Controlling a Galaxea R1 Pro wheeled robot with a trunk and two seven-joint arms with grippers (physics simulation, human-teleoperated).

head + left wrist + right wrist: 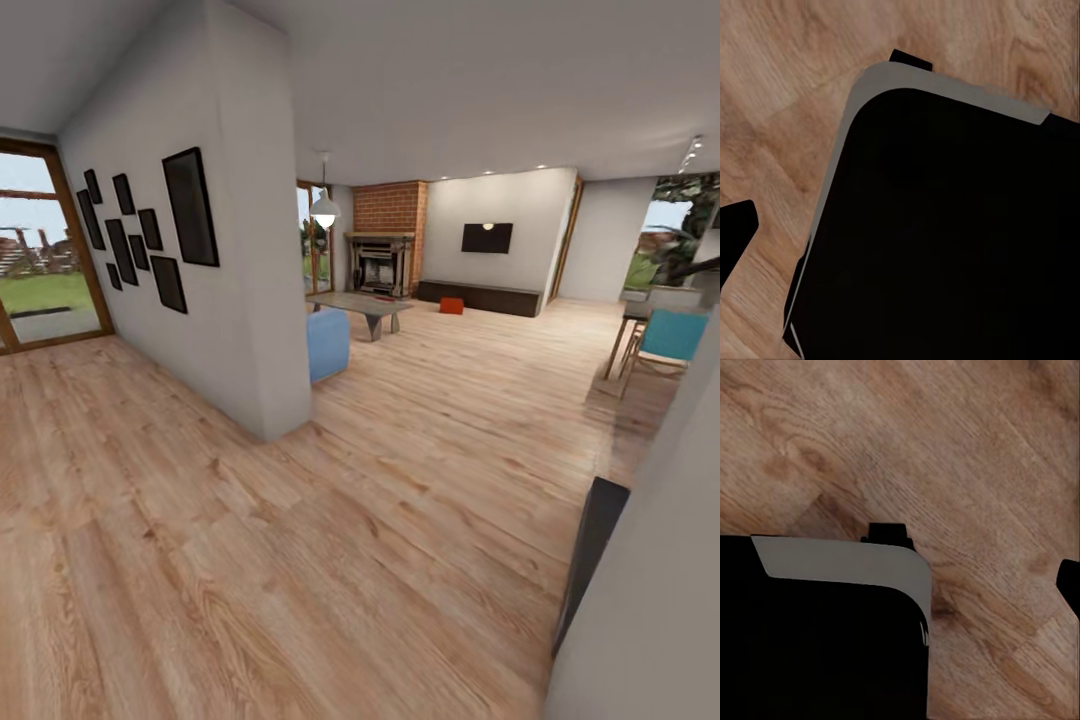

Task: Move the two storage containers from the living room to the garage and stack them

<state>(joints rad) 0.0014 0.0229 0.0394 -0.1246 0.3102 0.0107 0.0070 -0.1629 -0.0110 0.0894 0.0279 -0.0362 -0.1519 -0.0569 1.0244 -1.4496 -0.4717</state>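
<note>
Where the wood-plank floor (420, 450) runs to the far wall, one red-orange storage container (452, 306) sits on it just before the dark low cabinet (480, 297) under the TV (487, 238), near the brick fireplace (385, 240). Whether either gripper's fingers are apart or together cannot be told.

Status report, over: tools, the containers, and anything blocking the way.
Tool states unreadable in both wrist views. One red-orange container on the wood floor by the fireplace. Coffee table stands left of the open route.
</note>
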